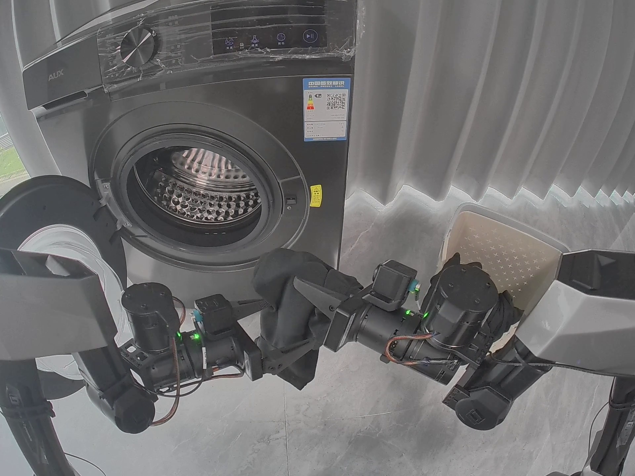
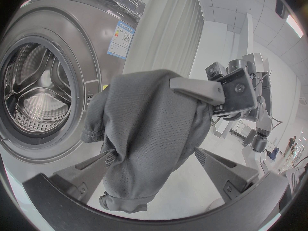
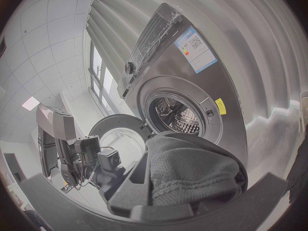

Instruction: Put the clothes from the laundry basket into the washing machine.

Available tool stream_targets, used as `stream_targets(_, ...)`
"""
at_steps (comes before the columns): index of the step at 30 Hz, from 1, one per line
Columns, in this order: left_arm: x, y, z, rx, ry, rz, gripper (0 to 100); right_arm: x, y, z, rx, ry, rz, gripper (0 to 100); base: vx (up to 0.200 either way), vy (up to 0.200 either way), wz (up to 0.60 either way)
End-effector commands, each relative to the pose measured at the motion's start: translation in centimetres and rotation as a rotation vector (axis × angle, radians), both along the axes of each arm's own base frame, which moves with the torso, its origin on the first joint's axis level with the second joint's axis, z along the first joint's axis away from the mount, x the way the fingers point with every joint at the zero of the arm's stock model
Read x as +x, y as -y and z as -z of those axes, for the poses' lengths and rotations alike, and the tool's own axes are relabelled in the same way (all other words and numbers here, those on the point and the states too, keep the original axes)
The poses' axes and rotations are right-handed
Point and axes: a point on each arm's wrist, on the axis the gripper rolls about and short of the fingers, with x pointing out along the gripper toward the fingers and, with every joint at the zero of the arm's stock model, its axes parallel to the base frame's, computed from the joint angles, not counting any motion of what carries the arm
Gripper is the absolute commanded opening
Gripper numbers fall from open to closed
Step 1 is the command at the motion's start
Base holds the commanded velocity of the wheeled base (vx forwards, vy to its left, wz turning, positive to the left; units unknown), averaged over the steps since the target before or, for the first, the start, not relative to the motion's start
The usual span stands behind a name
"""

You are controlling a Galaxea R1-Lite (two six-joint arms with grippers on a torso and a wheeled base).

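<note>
Pale marbled floor (image 1: 370, 424) with two things standing on it

The grey washing machine (image 1: 218, 100) stands on the floor at the left, its back near the white curtain (image 1: 489, 80). Its round door (image 1: 46, 213) is swung open to the left and the steel drum is bare. To the machine's right and apart from it is the cream, perforated laundry basket (image 1: 503, 252), near the curtain's hem where it meets the floor.

You will find the garment (image 1: 284, 279) held in the right gripper (image 1: 301, 312), before the washing machine (image 1: 198, 100) and below its opening. The door (image 1: 46, 199) stands left; the laundry basket (image 1: 509, 259) sits right.
</note>
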Motion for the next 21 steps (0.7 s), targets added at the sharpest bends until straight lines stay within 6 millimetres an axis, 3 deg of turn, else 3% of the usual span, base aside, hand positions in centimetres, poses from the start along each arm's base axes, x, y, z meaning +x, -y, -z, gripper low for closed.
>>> stream_targets(1, 0.8, 0.8, 0.9, 0.002, -0.006, 0.011, 100, -0.2, -0.3, -0.1, 0.005, 0.004, -0.007, 0, 0.0, 0.0, 0.0)
stream_targets(7, 2.2, 3.1, 1.3, -0.029, 0.016, 0.048, 100, -0.3, -0.4, -0.1, 0.005, 0.001, -0.007, 0, 0.0, 0.0, 0.0)
stream_targets(13, 3.4, 4.2, 1.0, -0.06, 0.044, 0.02, 100, -0.2, -0.4, 0.0, 0.006, 0.0, -0.005, 0, 0.0, 0.0, 0.0)
stream_targets(14, 3.5, 4.4, 0.9, -0.067, 0.046, 0.017, 0, -0.2, -0.4, 0.1, 0.006, -0.003, 0.002, 0, 0.0, 0.0, 0.0)
stream_targets(21, 3.6, 4.0, 0.6, -0.074, 0.05, -0.008, 0, 0.8, -0.1, -0.4, 0.038, -0.002, 0.072, 0, 0.0, 0.0, 0.0)
